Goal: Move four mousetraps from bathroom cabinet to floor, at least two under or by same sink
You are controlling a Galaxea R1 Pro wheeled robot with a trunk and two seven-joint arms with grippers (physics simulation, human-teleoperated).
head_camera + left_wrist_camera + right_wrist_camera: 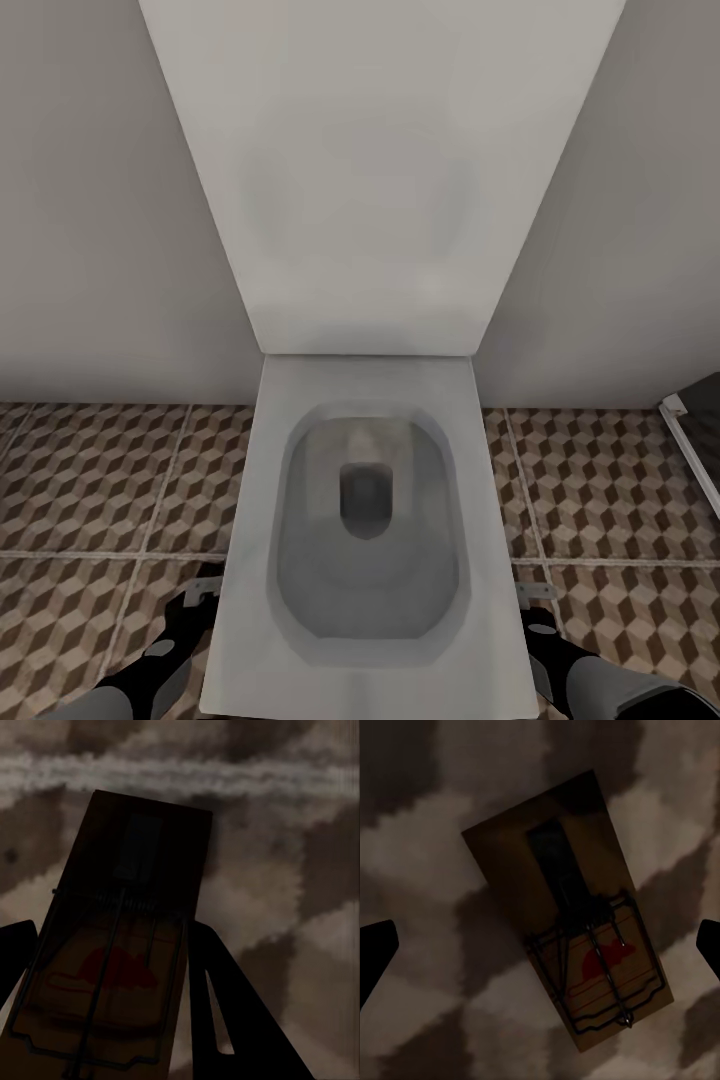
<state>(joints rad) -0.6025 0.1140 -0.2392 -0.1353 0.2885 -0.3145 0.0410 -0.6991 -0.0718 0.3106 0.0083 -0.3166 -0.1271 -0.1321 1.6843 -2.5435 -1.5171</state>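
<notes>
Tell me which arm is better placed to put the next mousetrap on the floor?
Left, probably. The left gripper has a mousetrap between its fingers, above the tiled floor, so it only needs to lower and release. The right gripper is open, its fingers apart from the other mousetrap.

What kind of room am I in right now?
A bathroom, almost certainly: a white toilet with its lid raised stands against the wall straight ahead, on cube-patterned floor tiles. A mousetrap lies on the same tiling below the right tool.
</notes>
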